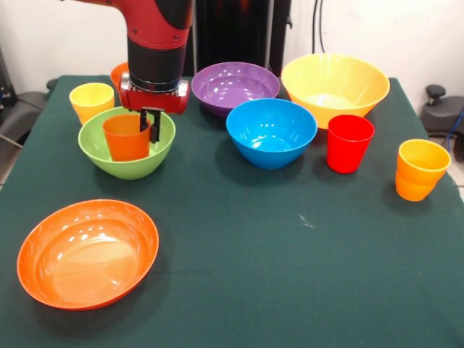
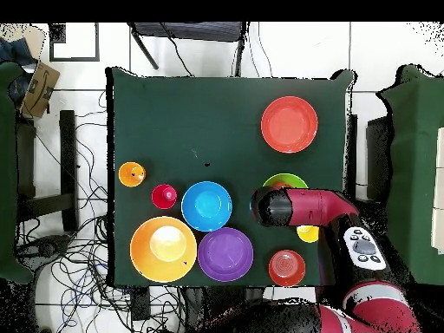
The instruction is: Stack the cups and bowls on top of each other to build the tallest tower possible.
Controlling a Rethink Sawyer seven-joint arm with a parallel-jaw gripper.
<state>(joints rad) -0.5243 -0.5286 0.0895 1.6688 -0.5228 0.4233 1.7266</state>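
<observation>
Half of the small deep orange bowl (image 1: 118,72) hides behind the arm; from above the arm covers most of the green bowl (image 2: 285,181). Blue bowl (image 1: 271,133), purple bowl (image 1: 235,86), big yellow bowl (image 1: 335,87), red cup (image 1: 349,143) and wide orange bowl (image 1: 88,253) stand apart. Inside the green bowl, the orange cup (image 1: 126,136) stands upright, its rim between the gripper (image 1: 153,125) fingers, which clasp its wall.

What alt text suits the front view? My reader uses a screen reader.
The gripper reaches into an orange cup standing in a green bowl. Purple, blue, yellow and shallow orange bowls and three cups sit apart on the green table.
</observation>
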